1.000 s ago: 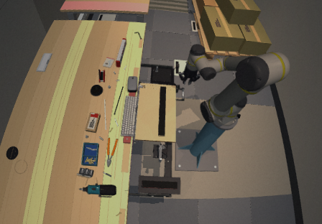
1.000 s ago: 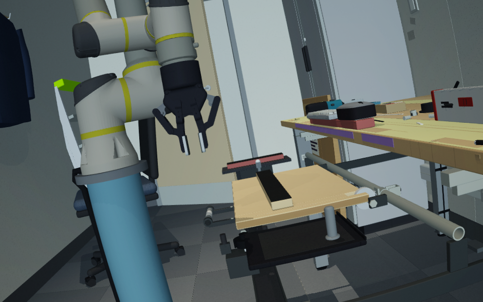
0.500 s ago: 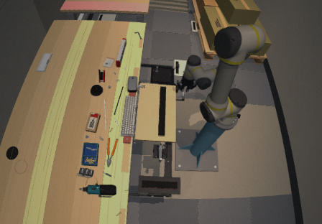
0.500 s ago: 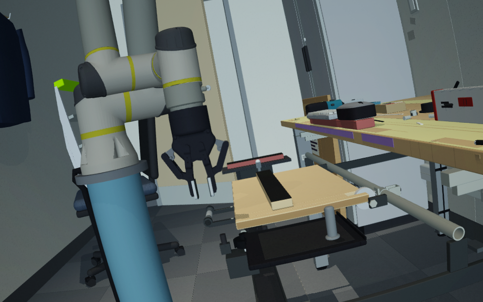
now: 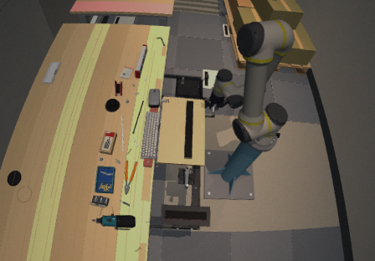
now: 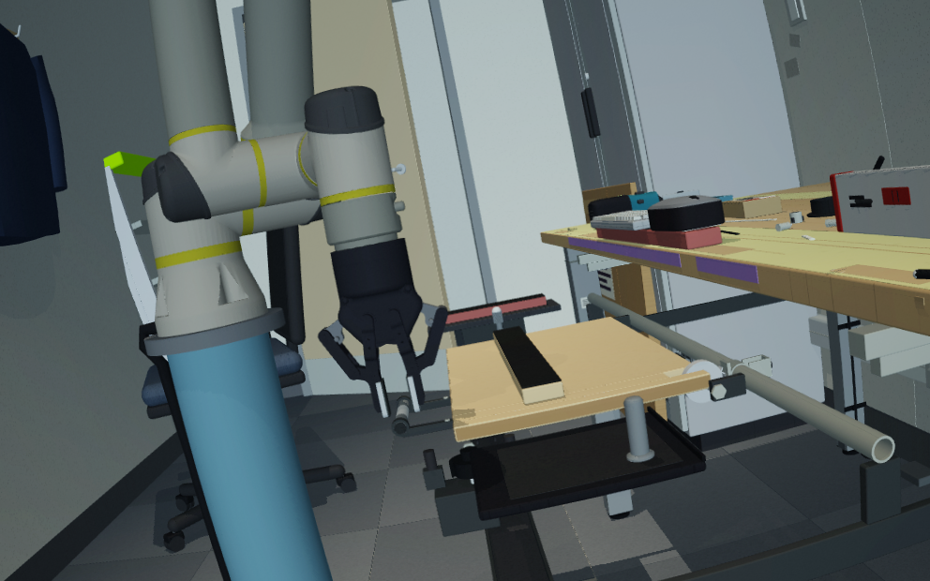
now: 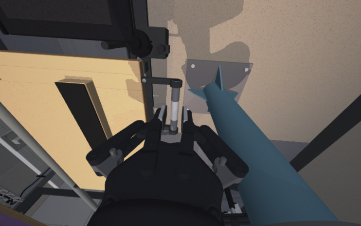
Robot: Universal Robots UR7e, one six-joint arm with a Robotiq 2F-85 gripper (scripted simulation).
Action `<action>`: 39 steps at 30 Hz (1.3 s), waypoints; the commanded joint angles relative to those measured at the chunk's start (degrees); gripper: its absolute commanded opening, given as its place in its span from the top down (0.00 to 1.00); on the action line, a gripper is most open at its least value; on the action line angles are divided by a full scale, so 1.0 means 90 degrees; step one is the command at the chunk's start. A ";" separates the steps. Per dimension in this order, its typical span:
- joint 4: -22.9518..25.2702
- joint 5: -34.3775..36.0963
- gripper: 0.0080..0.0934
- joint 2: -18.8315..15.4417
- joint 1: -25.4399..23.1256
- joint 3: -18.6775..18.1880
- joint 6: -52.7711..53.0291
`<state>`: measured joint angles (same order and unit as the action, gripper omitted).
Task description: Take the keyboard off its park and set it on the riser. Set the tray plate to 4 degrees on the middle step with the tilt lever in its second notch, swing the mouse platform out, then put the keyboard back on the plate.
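Note:
The keyboard [image 5: 150,134] lies on the red riser at the bench edge, beside the tray plate. The tan tray plate [image 5: 183,130] [image 6: 570,368] [image 7: 61,112] carries a black wrist strip down its middle. The black mouse platform [image 6: 584,462] sits tucked under the plate. The tilt lever [image 7: 174,108] [image 6: 402,418] is a grey rod handle on a short dark arm, at the plate's far side edge. My gripper [image 7: 173,115] [image 6: 398,394] [image 5: 211,105] hangs low beside that edge, straddling the lever handle. It is partly open and holds nothing.
A black mouse [image 5: 154,97] [image 6: 685,213] rests on the bench beside the keyboard. A long grey bar [image 6: 743,376] runs along the bench's underside. My blue pedestal [image 6: 245,462] stands close behind the gripper. An office chair base [image 6: 252,491] lies behind it. Stacked cartons [image 5: 268,17] sit on a pallet.

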<state>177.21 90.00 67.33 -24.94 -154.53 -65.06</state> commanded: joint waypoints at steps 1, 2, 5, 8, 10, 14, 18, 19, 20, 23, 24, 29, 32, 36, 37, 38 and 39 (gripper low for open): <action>0.0005 0.0000 0.72 0.0011 -0.0001 0.0000 0.0000; 0.0012 0.0000 0.72 0.0004 0.0000 0.0000 0.0000; 0.0056 0.0000 0.72 -0.0044 0.0000 0.0000 0.0000; 0.0144 0.0000 0.72 -0.0135 0.0000 0.0000 0.0000; 0.0222 0.0000 0.72 -0.0216 0.0000 0.0001 0.0000; 0.0400 0.0000 0.72 -0.0400 0.0000 0.0004 0.0000; 0.0561 0.0000 0.72 -0.0567 0.0000 0.0010 0.0000; 0.0593 0.0000 0.72 -0.0599 0.0000 0.0011 0.0000; 0.0620 0.0000 0.72 -0.0628 0.0000 0.0012 0.0000; 0.0673 0.0000 0.72 -0.0682 0.0000 0.0015 0.0000; 0.0682 0.0000 0.72 -0.0691 0.0000 0.0015 0.0000; 0.0690 0.0000 0.72 -0.0699 0.0000 0.0016 0.0000; 0.0691 0.0000 0.72 -0.0700 0.0000 0.0016 0.0000; 0.0692 0.0000 0.72 -0.0702 0.0000 0.0016 0.0000; 0.0692 0.0000 0.72 -0.0702 0.0000 0.0016 0.0000; 0.0692 0.0000 0.72 -0.0703 0.0000 0.0016 0.0000; 0.0693 0.0000 0.72 -0.0703 0.0000 0.0016 0.0000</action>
<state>183.42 90.00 60.98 -24.94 -154.39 -65.06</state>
